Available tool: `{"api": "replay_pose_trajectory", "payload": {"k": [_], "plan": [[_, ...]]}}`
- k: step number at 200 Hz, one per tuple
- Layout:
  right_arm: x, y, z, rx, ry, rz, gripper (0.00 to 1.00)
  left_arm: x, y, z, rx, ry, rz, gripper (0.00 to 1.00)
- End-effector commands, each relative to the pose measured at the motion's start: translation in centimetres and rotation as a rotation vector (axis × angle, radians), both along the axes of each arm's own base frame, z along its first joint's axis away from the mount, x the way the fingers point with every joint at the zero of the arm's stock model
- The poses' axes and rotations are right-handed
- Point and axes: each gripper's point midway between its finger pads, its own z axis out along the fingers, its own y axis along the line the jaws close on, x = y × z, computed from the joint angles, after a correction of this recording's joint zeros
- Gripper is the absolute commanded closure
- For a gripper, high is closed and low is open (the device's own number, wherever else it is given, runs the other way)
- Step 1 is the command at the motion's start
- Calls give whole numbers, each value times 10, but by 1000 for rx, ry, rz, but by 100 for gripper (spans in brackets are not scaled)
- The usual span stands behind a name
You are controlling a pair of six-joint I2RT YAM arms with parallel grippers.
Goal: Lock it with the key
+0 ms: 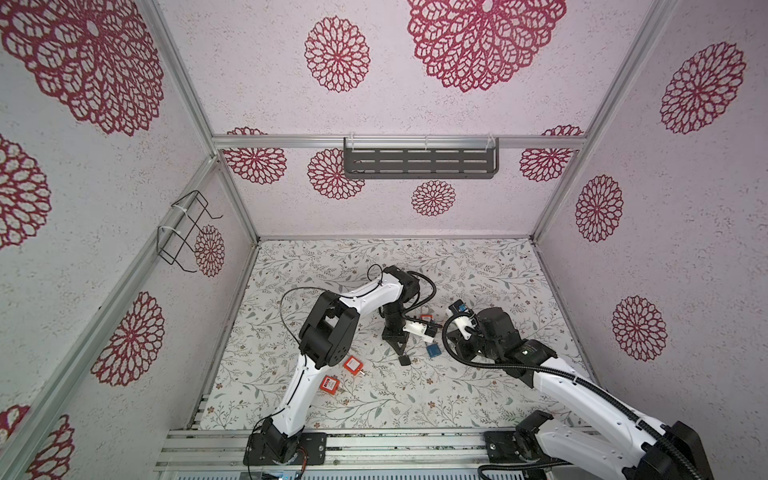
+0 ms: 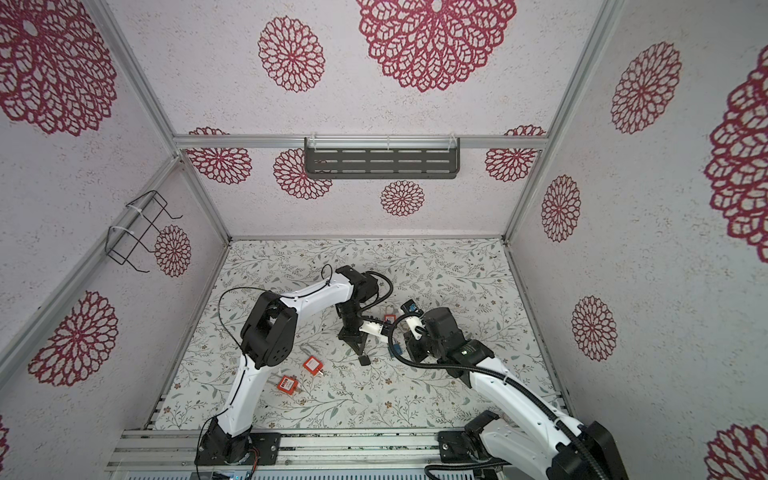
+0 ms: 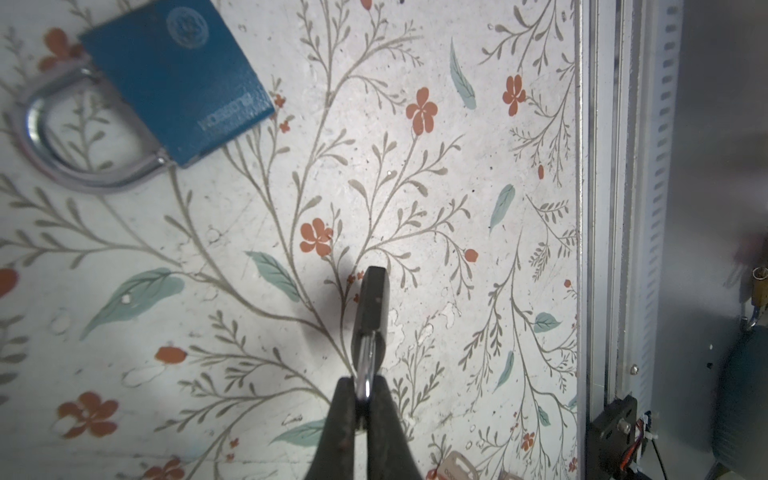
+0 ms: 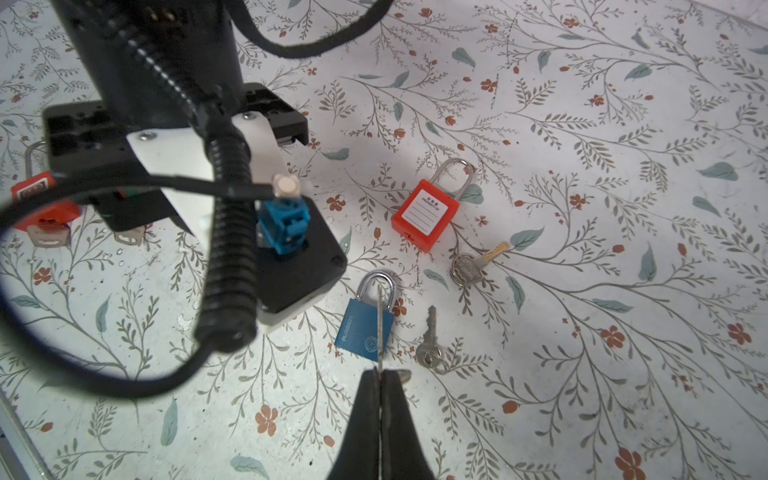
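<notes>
Black padlock (image 3: pixel 374 307) juts out past the tips of the left gripper (image 3: pixel 365 386). Its silver shackle (image 3: pixel 365 365) is pinched between the closed jaws, just over the floral table (image 3: pixel 415 187). The right gripper (image 4: pixel 380 374) is clamped on a key (image 4: pixel 380 316), whose thin blade shows edge-on straight ahead of the jaws. Just beyond that blade a blue padlock (image 4: pixel 361 332) lies flat, and whether the two touch I cannot tell. Further ahead of the right jaws rest a red padlock (image 4: pixel 426 214) and loose keys (image 4: pixel 469 268).
</notes>
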Motion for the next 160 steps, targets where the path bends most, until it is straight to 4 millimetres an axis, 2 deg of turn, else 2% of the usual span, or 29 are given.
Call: {"api": "replay_pose_trajectory", "payload": {"k": [1,14,88,126,160], "plan": [[6,-1,5,35,-16,-42,100,13,-9,-18,-10,-63,-10,92],[6,1,5,44,-15,-39,100,15,-10,-19,-18,-75,-7,88],[-1,-1,2,65,5,-49,100,19,-16,-21,-37,-75,13,86],[-5,-1,0,86,26,-57,100,20,-16,-22,-39,-60,19,79],[-9,-2,-4,89,56,-64,100,26,-22,-13,-89,-70,54,76]]}}
